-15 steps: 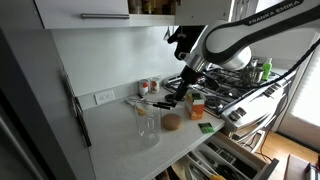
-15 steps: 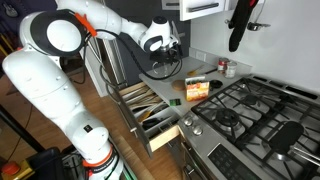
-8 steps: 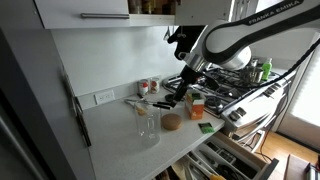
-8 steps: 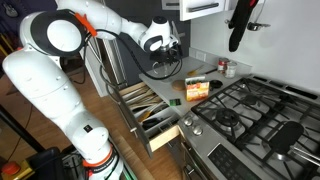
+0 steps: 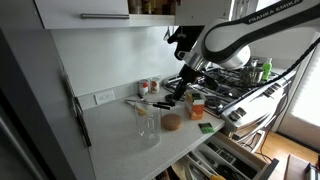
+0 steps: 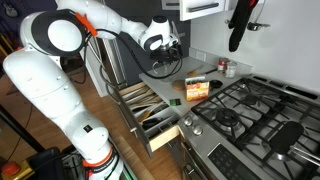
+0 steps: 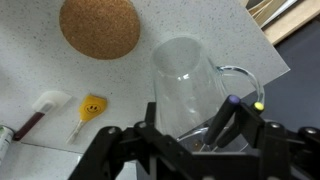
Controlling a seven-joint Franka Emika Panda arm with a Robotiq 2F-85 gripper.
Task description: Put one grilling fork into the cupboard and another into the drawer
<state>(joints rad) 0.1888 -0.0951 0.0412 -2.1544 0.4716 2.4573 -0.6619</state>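
A clear glass mug stands near the tabletop edge below the parted fingers; they do not grip it. The open drawer holds utensils too blurred to name.

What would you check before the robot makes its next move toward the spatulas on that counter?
1. The gripper is open and empty: ok.
2. The yellow-tipped spatula lies free on the counter: ok.
3. Clear path down: not ok, probably; the glass mug sits right under the gripper.
4. The drawer is open: ok.
5. The cupboard is open: cannot tell; its handled door looks shut.
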